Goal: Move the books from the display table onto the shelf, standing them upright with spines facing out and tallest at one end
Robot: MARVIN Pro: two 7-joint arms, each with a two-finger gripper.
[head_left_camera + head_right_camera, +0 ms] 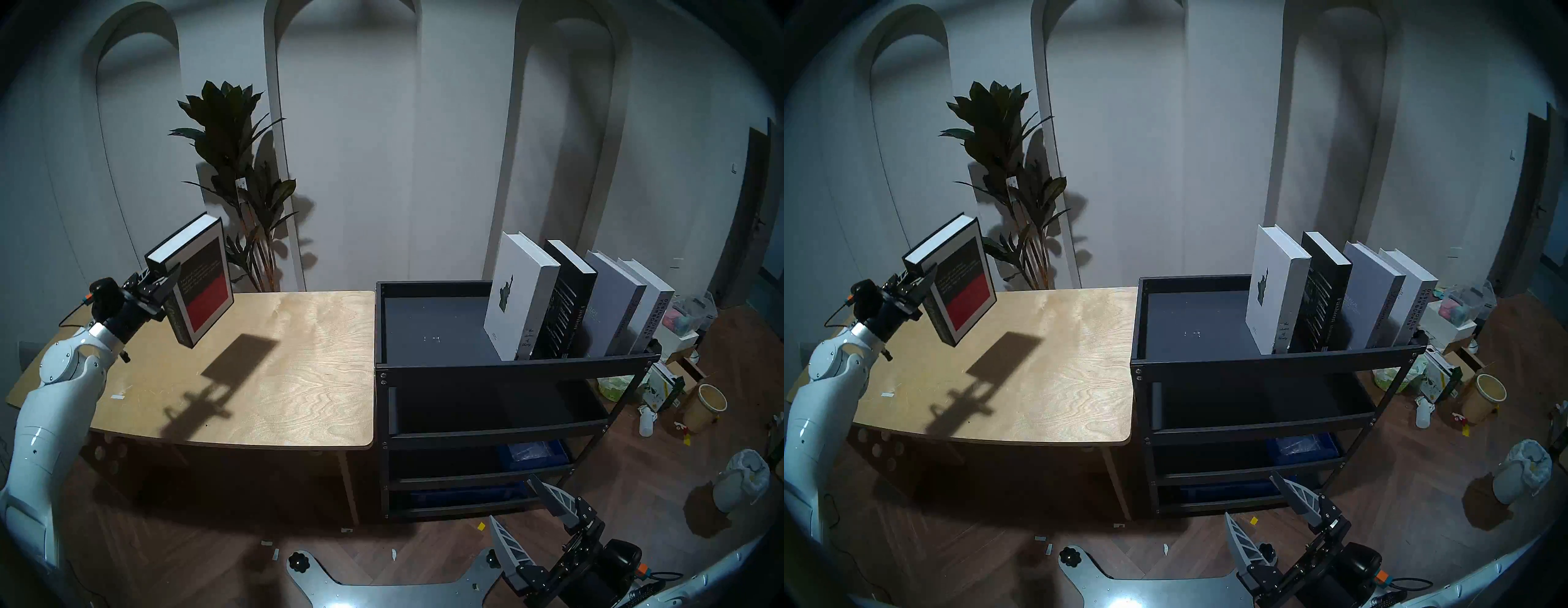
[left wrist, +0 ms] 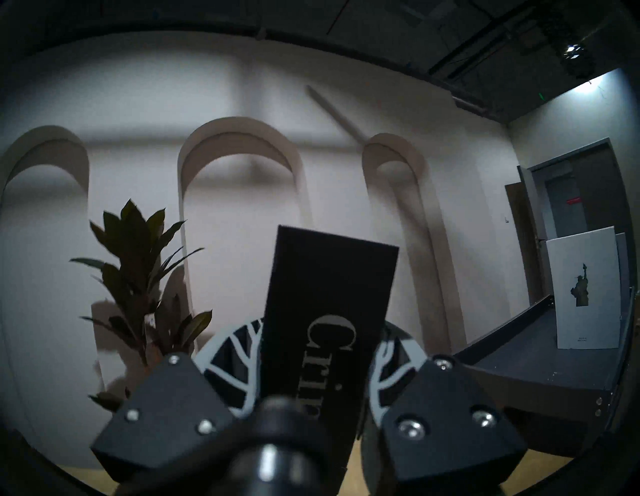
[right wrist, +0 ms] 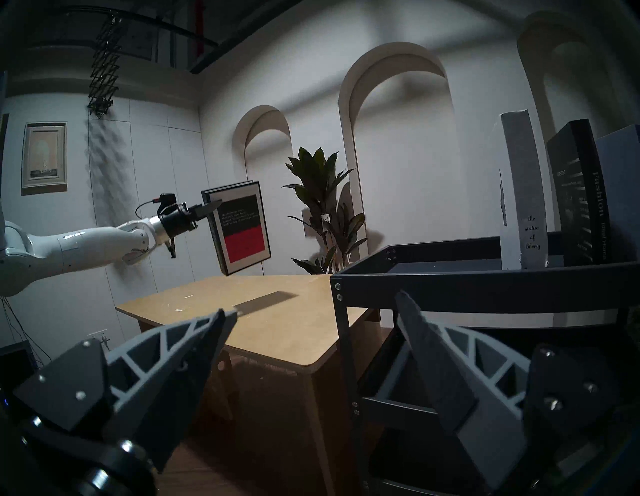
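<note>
The black "Crime and Punishment" hardcover (image 1: pixel 199 280) has a grey-bordered cover, half black with small white text and half red, and white page edges. It hangs tilted in the air above the desk (image 1: pixel 297 373), at about ten o'clock in the head view, casting a shadow on the bare plywood. The left claw (image 1: pixel 163 283) is clenched on its spine end. The desk's rounded right edge sits just beside the shelf (image 1: pixel 509 365), whose top tier is open on its left half. At its two o'clock end four books (image 1: pixel 568 301) lean together, spines out. The spine lettering is cut off in the left wrist view. The right claw (image 1: pixel 522 526) hangs spread and empty at five o'clock.
</note>
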